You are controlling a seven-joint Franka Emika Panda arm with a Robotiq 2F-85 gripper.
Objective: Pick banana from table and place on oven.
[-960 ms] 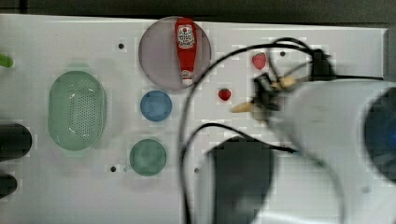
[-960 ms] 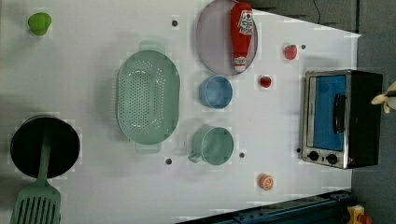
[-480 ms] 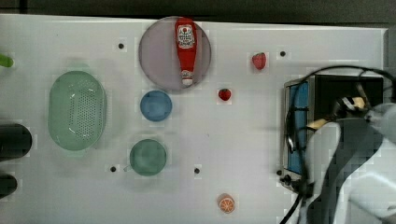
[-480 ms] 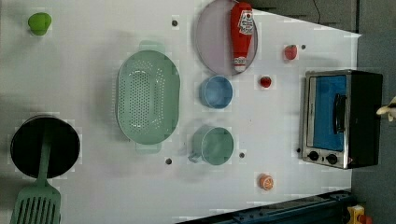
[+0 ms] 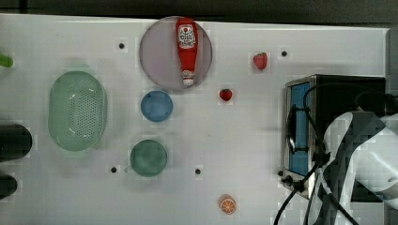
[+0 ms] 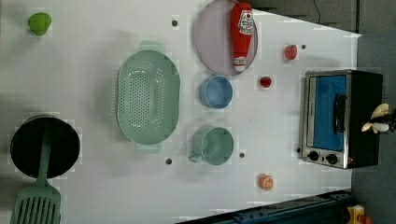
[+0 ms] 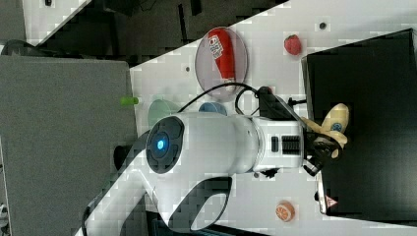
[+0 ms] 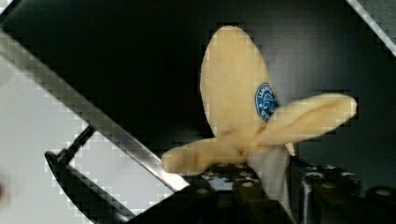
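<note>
White tabletop with a few dark round holes carries the whole setup, and the oven sits at the top view's right edge, its black roof facing up. Over that roof the gripper is clamped on the banana, holding it by the base where the peel flaps splay out; the fruit's pale body points away from the fingers across the dark top, roughly in line with the arm's reach. Seen from the left view, the banana overlaps the far edge of the oven's roof, so I judge it is above the roof but cannot tell whether it touches. Lowering straight down and letting go looks like what remains. A round blue sticker shows on the banana (its lettering is too blurred to read), and the ketchup bottle on the plate bears a white label, equally unreadable.
</note>
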